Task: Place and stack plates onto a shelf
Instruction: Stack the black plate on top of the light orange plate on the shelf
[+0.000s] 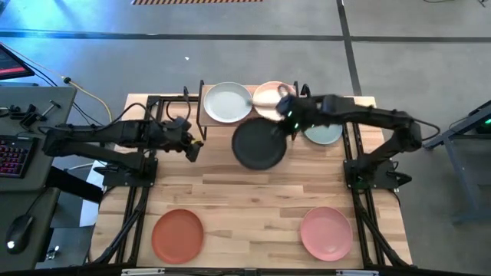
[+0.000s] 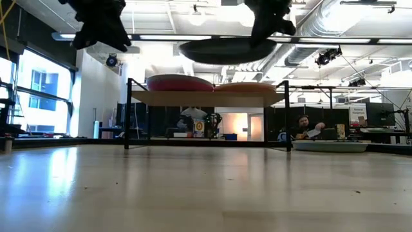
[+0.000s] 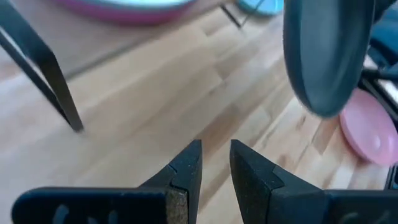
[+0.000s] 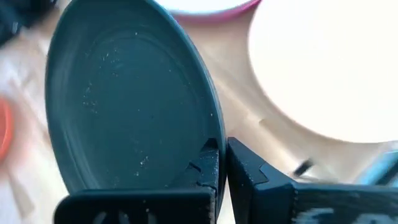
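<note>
The right gripper (image 4: 222, 163) is clamped on the rim of the charcoal plate (image 1: 259, 144), holding it up in the air just in front of the shelf (image 2: 206, 98). Its arm hides part of the peach plate (image 1: 268, 95) on the shelf and the grey-green plate (image 1: 324, 134) beside it. The left gripper (image 3: 215, 162) waits near the shelf's left end, fingers a little apart, holding nothing

charcoal plate (image 2: 225, 50) aloft, above shelf (image 2: 209, 98)
</note>
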### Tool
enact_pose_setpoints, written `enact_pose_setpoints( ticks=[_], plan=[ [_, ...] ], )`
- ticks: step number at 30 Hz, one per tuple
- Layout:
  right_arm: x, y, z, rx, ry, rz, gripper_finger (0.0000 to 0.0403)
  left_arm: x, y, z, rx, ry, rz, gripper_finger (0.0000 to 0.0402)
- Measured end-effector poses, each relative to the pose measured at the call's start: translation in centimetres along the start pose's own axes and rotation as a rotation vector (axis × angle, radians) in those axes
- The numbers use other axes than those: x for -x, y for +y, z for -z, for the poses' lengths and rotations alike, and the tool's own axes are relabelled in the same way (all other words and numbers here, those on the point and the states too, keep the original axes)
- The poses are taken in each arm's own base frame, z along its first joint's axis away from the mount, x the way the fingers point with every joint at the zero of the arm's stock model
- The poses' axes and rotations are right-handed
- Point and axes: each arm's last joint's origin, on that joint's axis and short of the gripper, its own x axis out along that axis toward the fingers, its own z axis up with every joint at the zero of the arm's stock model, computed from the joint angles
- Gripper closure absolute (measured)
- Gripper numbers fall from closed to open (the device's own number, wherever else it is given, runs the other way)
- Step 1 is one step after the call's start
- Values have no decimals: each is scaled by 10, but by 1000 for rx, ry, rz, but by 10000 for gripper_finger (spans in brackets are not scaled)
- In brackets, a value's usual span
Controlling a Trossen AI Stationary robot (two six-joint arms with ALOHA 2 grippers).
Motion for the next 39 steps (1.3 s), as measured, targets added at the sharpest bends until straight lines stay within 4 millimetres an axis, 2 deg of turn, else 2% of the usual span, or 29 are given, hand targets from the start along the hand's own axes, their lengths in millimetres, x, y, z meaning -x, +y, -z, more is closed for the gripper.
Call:
enact_pose_setpoints(
  ticks=[8, 14, 19, 23, 30, 39],
  plan=[
    [27, -71, -28, -114, -146, 100, 403, -3, 9, -19, 49, -105, -16, 330],
    [32, -116, -45, -166, -239, 172, 403, -5, 18, -28, 69, -147, -50, 330],
    [33, -144, -52, -195, -255, 209, 403, -5, 25, -34, 100, -166, -83, 330],
    [28, -157, -55, -206, -243, 223, 403, -6, 30, -37, 120, -179, -105, 330],
    [3, -159, -61, -190, -181, 194, 403, -6, 38, -42, 153, -199, -139, 330],
    [-13, -162, -63, -184, -142, 201, 403, -6, 42, -45, 170, -199, -144, 330]
  ],
)
